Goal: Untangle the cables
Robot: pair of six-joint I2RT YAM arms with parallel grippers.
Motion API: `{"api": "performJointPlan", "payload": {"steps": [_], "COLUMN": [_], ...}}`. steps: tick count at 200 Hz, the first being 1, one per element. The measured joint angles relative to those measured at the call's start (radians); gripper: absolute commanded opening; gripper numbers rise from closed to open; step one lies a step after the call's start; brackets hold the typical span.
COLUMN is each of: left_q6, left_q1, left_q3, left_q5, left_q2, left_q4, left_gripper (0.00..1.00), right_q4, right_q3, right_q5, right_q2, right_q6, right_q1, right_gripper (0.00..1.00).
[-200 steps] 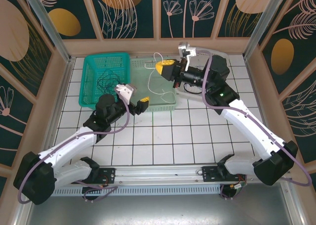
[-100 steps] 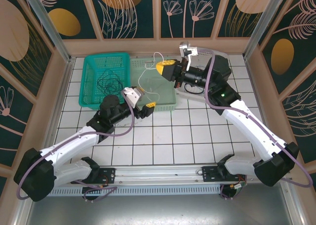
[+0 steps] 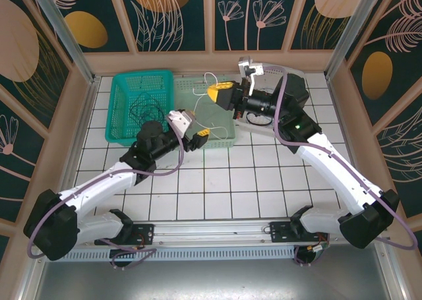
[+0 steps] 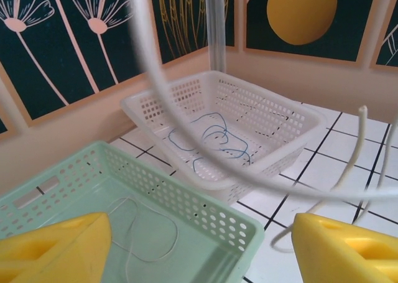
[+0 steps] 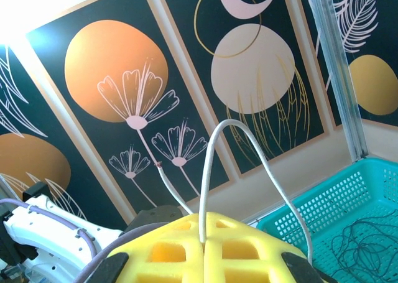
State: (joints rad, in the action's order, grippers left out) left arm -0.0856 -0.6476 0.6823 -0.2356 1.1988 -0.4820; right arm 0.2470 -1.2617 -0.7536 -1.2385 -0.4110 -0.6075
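Observation:
My right gripper [image 3: 214, 89] is shut on a white cable [image 5: 209, 159], held up above the light green basket [image 3: 222, 125]. In the right wrist view the cable rises from between the shut yellow fingers [image 5: 242, 249] in a tall loop. From there it hangs down toward my left gripper [image 3: 199, 136], which stands open at the green basket's front edge. In the left wrist view a strand of the white cable [image 4: 353, 152] hangs by the right finger [image 4: 348, 252], with nothing gripped. A thin white cable [image 4: 177, 236] lies in the green basket [image 4: 186, 190].
A teal basket [image 3: 128, 92] at the back left holds a dark tangled cable [image 3: 146, 107]. A white basket [image 4: 249, 183] with a blue cable [image 4: 211, 115] stands beyond the green one. Patterned walls close in the back and both sides.
My left gripper has moved right and forward along the green basket's front edge, closer to the hanging white cable. The right gripper has hardly moved.

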Motion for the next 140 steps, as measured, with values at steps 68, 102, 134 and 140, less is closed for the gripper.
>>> {"api": "performJointPlan", "payload": {"steps": [68,102,134,140], "left_q6": [0.004,0.005,0.015,0.016], "left_q1": [-0.017,-0.017,-0.017,-0.017], "left_q3": [0.016,0.019,0.023,0.023], "left_q5": [-0.044,-0.045,-0.023,-0.014], "left_q2": [0.039,0.041,0.050,0.051], "left_q4": [-0.027,-0.037,-0.039,-0.039], "left_gripper": [0.68,0.39,0.17,0.16], "right_q4": [0.000,0.003,0.008,0.008], "right_q3": [0.000,0.000,0.000,0.000], "right_q5": [0.000,0.000,0.000,0.000], "right_q2": [0.000,0.000,0.000,0.000], "right_q6": [0.000,-0.005,-0.014,-0.014], "right_q1": [0.000,0.000,0.000,0.001], "right_gripper": [0.00,0.00,0.00,0.00]}}
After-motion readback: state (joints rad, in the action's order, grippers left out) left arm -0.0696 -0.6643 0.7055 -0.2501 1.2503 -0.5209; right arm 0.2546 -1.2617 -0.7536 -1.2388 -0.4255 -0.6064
